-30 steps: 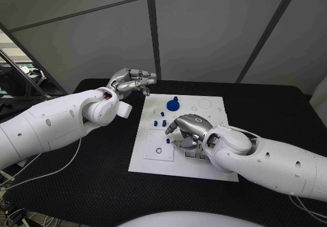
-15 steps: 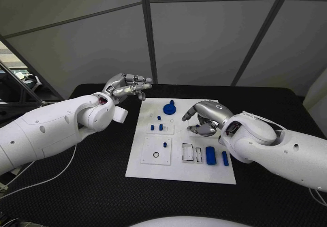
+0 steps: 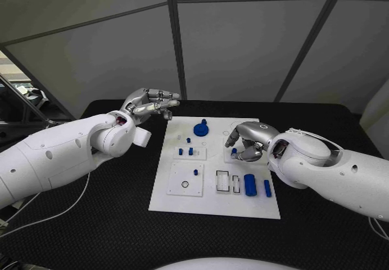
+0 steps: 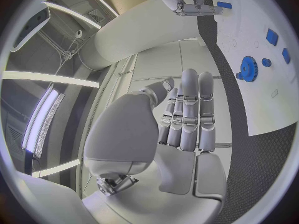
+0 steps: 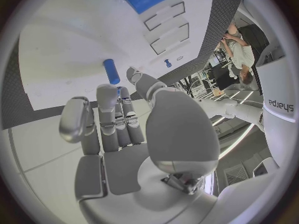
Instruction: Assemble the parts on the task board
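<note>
The white task board (image 3: 212,199) lies in the middle of the table. My right hand (image 3: 247,140) hovers over its far right part and reaches for a small blue peg (image 3: 234,151) with thumb and finger still open; the right wrist view shows that peg (image 5: 112,70) at the fingertips, standing on the board (image 5: 62,50). My left hand (image 3: 154,104) is raised beyond the board's far left corner, fingers nearly straight and holding nothing. On the board are a blue gear (image 3: 201,129), small pegs (image 3: 185,151) and a thick blue cylinder (image 3: 250,184).
A slim blue bar (image 3: 267,188) lies beside the cylinder, with two rectangular slots (image 3: 229,182) to its left. A small peg (image 3: 195,172) and a round hole (image 3: 185,184) sit on the near left plate. Black table (image 3: 97,219) surrounds the board. The left wrist view shows the gear (image 4: 247,67).
My right hand left the board's near middle and moved to its far right part, then dropped slightly, toward the peg there. The left hand stayed put.
</note>
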`<act>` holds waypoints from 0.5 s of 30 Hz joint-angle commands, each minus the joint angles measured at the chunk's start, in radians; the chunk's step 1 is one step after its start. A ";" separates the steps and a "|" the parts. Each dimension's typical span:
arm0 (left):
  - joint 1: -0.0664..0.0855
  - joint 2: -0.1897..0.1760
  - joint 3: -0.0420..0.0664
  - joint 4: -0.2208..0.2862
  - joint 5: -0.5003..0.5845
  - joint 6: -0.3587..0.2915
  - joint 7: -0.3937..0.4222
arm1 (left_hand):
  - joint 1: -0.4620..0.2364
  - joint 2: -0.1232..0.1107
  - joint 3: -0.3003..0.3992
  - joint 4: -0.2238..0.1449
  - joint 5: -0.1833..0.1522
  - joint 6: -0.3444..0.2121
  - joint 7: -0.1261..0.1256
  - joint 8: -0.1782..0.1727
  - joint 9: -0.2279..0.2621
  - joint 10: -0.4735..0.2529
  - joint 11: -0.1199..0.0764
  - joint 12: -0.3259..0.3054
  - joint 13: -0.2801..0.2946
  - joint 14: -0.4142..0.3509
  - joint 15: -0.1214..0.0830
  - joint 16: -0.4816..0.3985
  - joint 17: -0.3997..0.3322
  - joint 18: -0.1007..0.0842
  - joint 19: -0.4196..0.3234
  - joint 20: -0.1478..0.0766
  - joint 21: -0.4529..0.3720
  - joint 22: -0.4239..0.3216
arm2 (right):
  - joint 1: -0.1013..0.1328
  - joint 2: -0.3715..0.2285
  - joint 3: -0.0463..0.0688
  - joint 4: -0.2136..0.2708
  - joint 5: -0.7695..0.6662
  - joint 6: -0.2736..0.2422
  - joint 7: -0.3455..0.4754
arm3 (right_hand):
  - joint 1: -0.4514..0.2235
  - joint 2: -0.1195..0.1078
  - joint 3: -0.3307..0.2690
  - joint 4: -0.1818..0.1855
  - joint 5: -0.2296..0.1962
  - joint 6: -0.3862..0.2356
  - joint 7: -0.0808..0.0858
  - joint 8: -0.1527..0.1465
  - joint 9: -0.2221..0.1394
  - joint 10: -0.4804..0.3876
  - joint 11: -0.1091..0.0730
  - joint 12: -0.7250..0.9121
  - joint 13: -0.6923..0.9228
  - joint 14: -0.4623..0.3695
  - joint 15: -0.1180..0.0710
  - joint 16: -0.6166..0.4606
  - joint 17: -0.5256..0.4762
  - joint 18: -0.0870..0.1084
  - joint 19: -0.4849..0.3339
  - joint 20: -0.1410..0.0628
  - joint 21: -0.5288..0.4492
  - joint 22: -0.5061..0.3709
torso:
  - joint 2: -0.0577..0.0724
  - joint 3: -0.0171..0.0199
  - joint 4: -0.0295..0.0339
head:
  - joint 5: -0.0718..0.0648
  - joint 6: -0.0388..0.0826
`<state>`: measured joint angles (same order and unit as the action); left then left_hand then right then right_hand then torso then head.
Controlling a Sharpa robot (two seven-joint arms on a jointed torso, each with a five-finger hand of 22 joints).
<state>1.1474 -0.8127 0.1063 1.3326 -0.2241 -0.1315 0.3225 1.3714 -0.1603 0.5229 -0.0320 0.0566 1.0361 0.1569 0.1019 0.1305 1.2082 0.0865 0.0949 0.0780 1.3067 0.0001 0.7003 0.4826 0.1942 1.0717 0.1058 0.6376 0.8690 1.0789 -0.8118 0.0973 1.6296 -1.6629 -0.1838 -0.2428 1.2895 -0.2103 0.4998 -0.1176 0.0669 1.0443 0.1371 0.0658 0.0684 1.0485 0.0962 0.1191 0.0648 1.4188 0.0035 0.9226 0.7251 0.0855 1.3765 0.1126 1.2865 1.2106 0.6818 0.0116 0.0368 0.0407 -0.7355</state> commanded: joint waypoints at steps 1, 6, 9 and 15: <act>0.001 0.000 0.001 0.001 0.006 0.010 0.000 | -0.002 0.009 -0.006 -0.002 -0.004 0.003 0.004 -0.005 0.001 0.004 0.003 0.004 0.002 -0.006 0.002 -0.006 -0.001 -0.012 -0.005 0.001 -0.003 -0.001 | 0.002 0.006 0.001 -0.007 -0.003 0.080 -0.023 | 0.003 -0.004 -0.008 0.001 -0.003 0.003 -0.010 -0.001 -0.001 -0.006 0.001 0.006 -0.001 -0.003 0.003 -0.005 -0.001 0.003 -0.008 0.001 -0.004 0.000 | 0.001 0.0001 0.0008 | 0.002 -0.002; 0.001 -0.001 0.001 0.001 0.006 0.010 -0.001 | -0.002 0.009 -0.006 -0.002 -0.004 0.003 0.004 -0.005 0.001 0.004 0.003 0.004 0.002 -0.006 0.002 -0.006 -0.001 -0.012 -0.005 0.001 -0.003 -0.001 | 0.002 0.012 0.001 -0.018 -0.017 0.095 -0.037 | 0.012 0.010 -0.002 0.004 -0.002 0.016 0.000 0.003 0.001 0.002 -0.002 0.014 0.000 -0.001 0.002 -0.001 -0.003 0.002 -0.004 0.000 0.001 0.006 | 0.000 0.0004 0.0005 | 0.003 -0.002; 0.001 -0.002 0.001 0.001 0.006 0.011 -0.001 | -0.002 0.009 -0.006 -0.002 -0.004 0.003 0.004 -0.005 0.001 0.004 0.003 0.004 0.002 -0.006 0.002 -0.006 -0.001 -0.012 -0.005 0.001 -0.003 -0.001 | 0.002 0.014 0.001 -0.021 -0.025 0.097 -0.044 | 0.017 0.022 0.010 0.008 0.001 0.029 0.004 0.006 0.003 0.017 -0.004 0.022 0.000 0.006 -0.001 0.012 0.006 -0.002 0.007 -0.001 0.014 0.022 | 0.000 0.0004 -0.0007 | 0.004 -0.003; 0.001 -0.001 0.001 0.000 0.006 0.012 -0.001 | -0.002 0.009 -0.006 -0.002 -0.004 0.003 0.004 -0.005 0.001 0.004 0.003 0.004 0.002 -0.006 0.002 -0.006 -0.001 -0.012 -0.005 0.001 -0.003 -0.001 | 0.002 0.016 0.001 -0.022 -0.032 0.092 -0.049 | 0.019 0.033 0.034 0.012 0.006 0.047 0.007 0.007 0.003 0.043 -0.006 0.028 0.000 0.017 -0.002 0.031 0.018 -0.008 0.024 -0.004 0.036 0.048 | 0.000 0.0012 -0.0017 | 0.005 -0.004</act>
<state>1.1474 -0.8146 0.1062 1.3324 -0.2239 -0.1307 0.3197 1.3714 -0.1603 0.5229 -0.0320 0.0566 1.0361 0.1569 0.1021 0.1306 1.2082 0.0865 0.0949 0.0779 1.3069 0.0002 0.7003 0.4827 0.1942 1.0717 0.1058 0.6376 0.8691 1.0792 -0.7968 0.0974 1.6067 -1.6787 -0.1064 -0.2800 1.3119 -0.1875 0.5297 -0.1048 0.0669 1.0831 0.1440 0.0658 0.0706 1.0847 0.0893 0.1435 0.0649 1.4279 0.0016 0.9506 0.7425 0.0855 1.3924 0.1072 1.3195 1.2573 0.6820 0.0124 0.0362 0.0453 -0.7390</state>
